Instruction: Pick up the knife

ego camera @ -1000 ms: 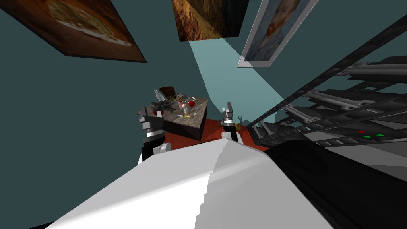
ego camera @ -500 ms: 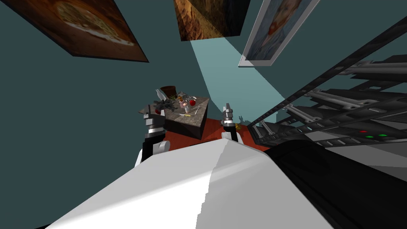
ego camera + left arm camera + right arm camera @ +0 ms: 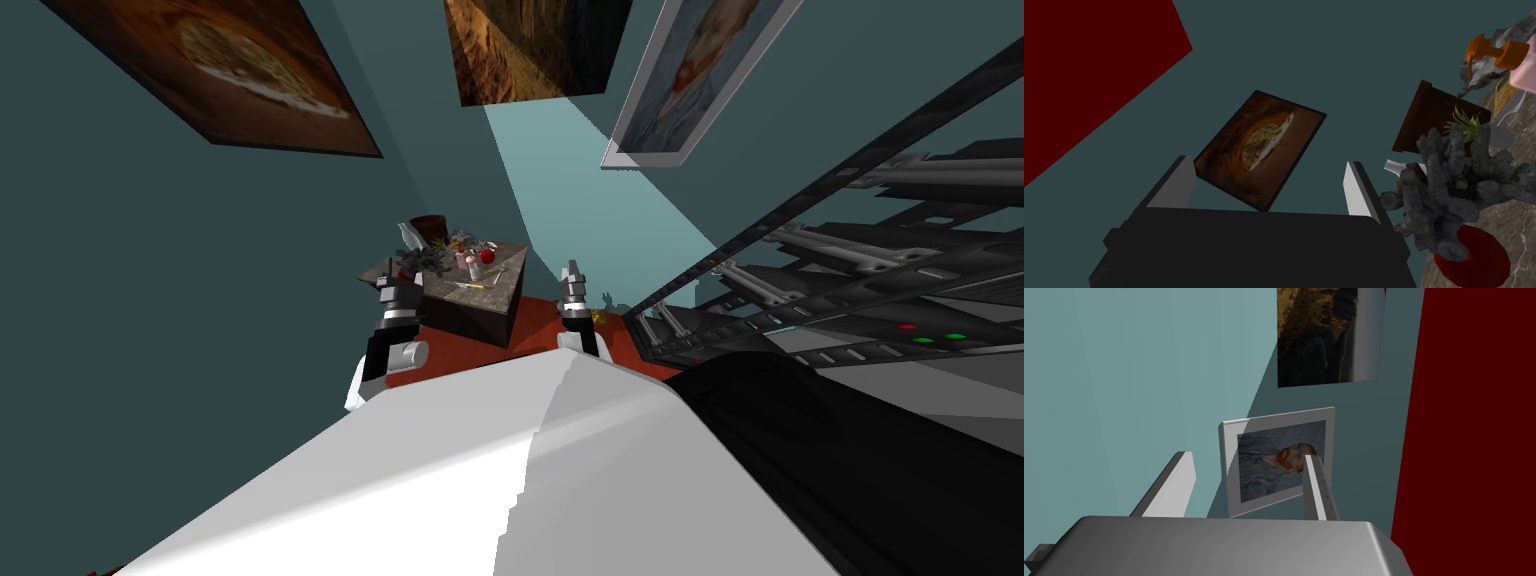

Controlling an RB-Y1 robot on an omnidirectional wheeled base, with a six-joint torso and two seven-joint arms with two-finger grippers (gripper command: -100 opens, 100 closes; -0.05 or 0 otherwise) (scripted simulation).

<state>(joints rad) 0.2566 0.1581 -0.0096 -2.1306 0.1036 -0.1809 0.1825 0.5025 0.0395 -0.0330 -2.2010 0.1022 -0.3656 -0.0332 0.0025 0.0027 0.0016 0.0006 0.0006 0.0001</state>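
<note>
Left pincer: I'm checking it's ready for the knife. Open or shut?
Open. The left pincer shows its two fingers wide apart, gripping nothing.

1. My head view is dim: the teal wall [image 3: 180, 330] lies in shade, cut by one pale wedge of light [image 3: 600, 200].
2. Everything splays toward the corners, bent by the wide lens.
3. Past my right pincer [image 3: 1246, 457], a slanting shadow edge crosses the framed portrait [image 3: 1279, 458].
4. The bench [image 3: 470, 318] is lighter on top than on its dark side.
</note>
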